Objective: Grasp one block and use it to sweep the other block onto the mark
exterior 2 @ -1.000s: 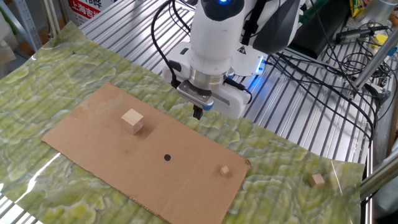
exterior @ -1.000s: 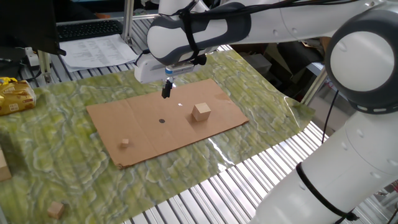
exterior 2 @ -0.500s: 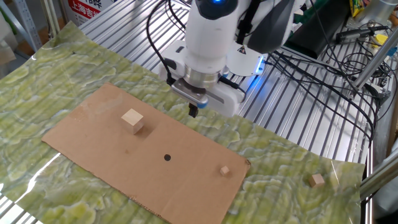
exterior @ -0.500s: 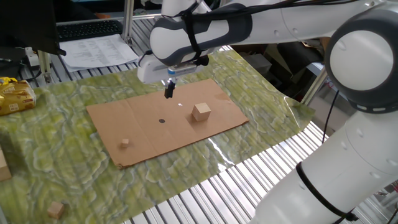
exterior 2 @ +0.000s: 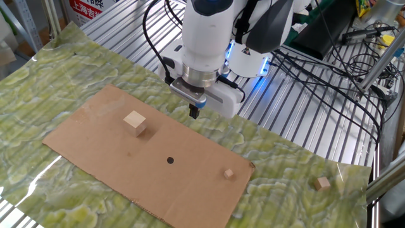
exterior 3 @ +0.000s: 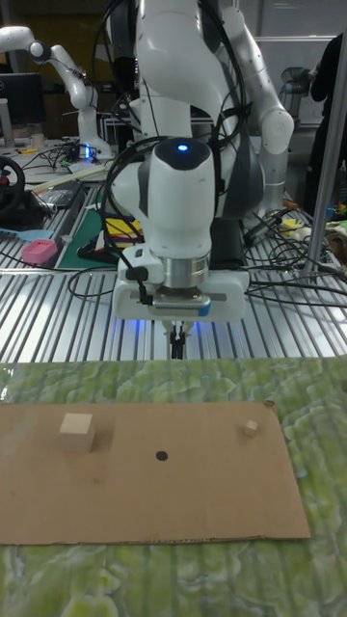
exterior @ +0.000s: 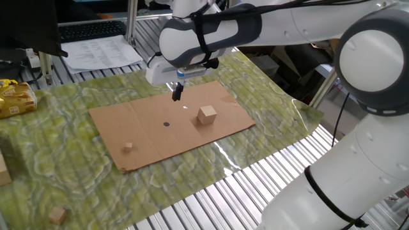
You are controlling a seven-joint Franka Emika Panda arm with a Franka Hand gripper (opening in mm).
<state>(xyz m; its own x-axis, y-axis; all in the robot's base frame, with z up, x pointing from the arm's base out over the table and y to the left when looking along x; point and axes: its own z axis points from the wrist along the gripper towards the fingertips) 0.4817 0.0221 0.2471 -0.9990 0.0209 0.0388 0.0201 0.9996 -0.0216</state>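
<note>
Overall, the scene reads clearly, though the gripper's jaws are hard to resolve: the fingertips look pressed together into 1 dark point, with nothing between them. Going left to right in the tall fixed view, the largest cube (exterior 3: 77,431) sits on the left part of the cardboard sheet (exterior 3: 145,501), the black dot (exterior 3: 161,456) lies near the middle, and the tiny cube (exterior 3: 251,427) rests toward the right edge; all 3 are apart from one another. The gripper (exterior 3: 178,345) hangs over the back edge of the cardboard, above it and behind the dot, touching neither cube. The arm reaches in from behind, its wrist pointing straight down, fingers vertical. From one fixed view the order reverses: the tiny cube (exterior: 128,146) is left, the dot (exterior: 167,124) central, the largest cube (exterior: 206,115) right, with the gripper (exterior: 177,94) above the far side. A mid-sized cube (exterior: 57,214) lies off the cardboard on the green mat (exterior: 51,172), near the picture's lower left. The arm's base is cut off at the bottom.
</note>
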